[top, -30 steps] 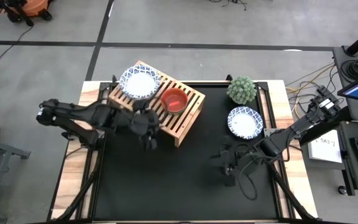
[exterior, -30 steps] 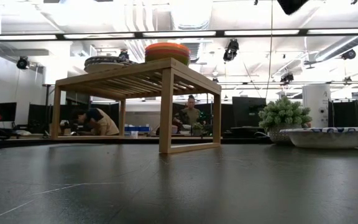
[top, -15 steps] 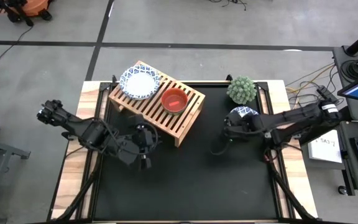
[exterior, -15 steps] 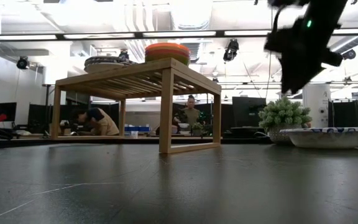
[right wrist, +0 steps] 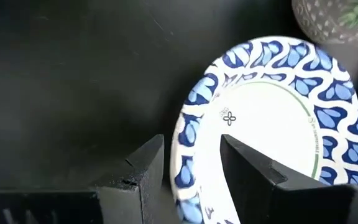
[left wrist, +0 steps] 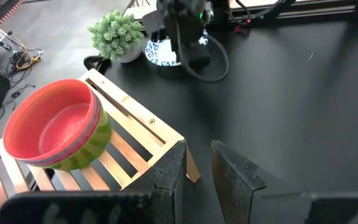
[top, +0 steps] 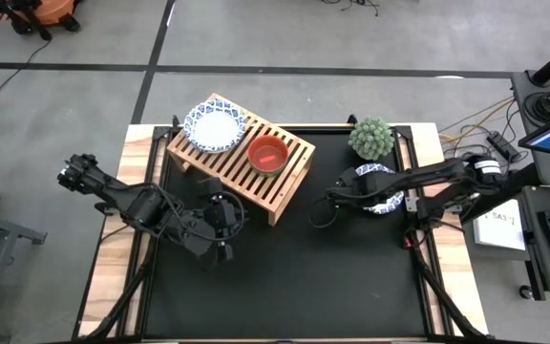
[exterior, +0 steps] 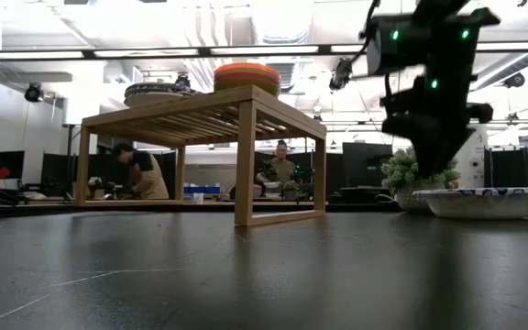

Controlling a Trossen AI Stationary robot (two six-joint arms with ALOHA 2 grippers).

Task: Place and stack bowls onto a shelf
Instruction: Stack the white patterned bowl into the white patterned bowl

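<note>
My right gripper hangs unclenched, fingers straddling the rim of the blue-rimmed bowl at right of frame; nothing gripped yet. Risk: thin rim slips or bowl tips when pinched. Plant crowds just behind. Shelf upper centre; left gripper waits, narrowly parted, empty

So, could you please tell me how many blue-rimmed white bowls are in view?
2: one blue-rimmed bowl on the wooden shelf, and one bowl on the table beneath the right gripper. More may be stacked under either.
</note>
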